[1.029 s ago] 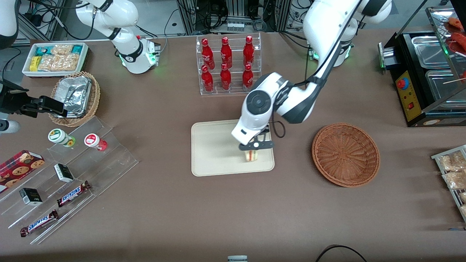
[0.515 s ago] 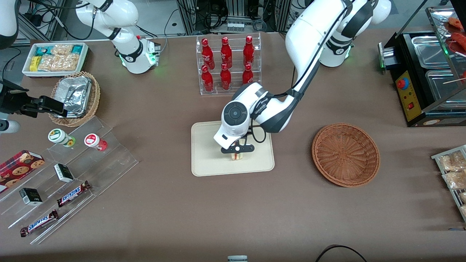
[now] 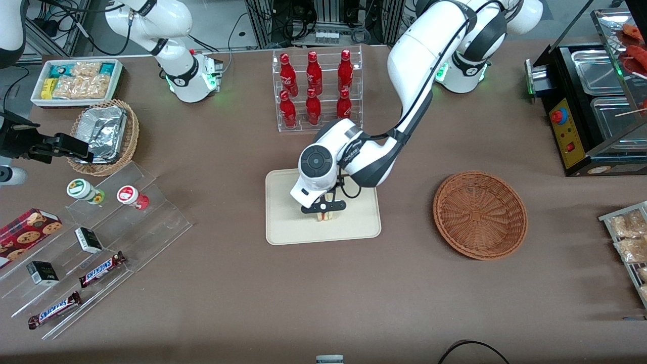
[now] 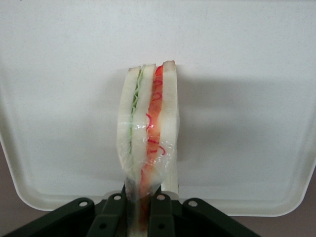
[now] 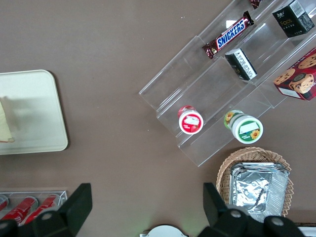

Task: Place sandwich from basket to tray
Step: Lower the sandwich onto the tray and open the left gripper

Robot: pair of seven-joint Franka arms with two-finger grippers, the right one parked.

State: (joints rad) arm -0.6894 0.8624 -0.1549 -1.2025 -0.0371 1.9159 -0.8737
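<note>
My left gripper (image 3: 324, 210) hangs over the middle of the cream tray (image 3: 288, 227) and is shut on the sandwich (image 3: 326, 216). The wedge shows pale bread with green and red filling layers (image 4: 148, 123), wrapped in clear film, and the black fingers (image 4: 112, 217) pinch its film-wrapped end. The sandwich points down at the tray floor (image 4: 237, 98); I cannot tell whether it touches. The reddish-brown wicker basket (image 3: 479, 214) lies empty beside the tray, toward the working arm's end of the table.
A clear rack of red bottles (image 3: 316, 88) stands farther from the front camera than the tray. Toward the parked arm's end are a foil-filled wicker basket (image 3: 105, 135), a white snack bin (image 3: 77, 81) and acrylic steps with candy bars (image 3: 101, 268). A black food warmer (image 3: 594, 108) sits at the working arm's end.
The gripper carried the sandwich from the tray's basket-side edge toward the tray's middle, and the arm's elbow swung along with it. The basket stays empty.
</note>
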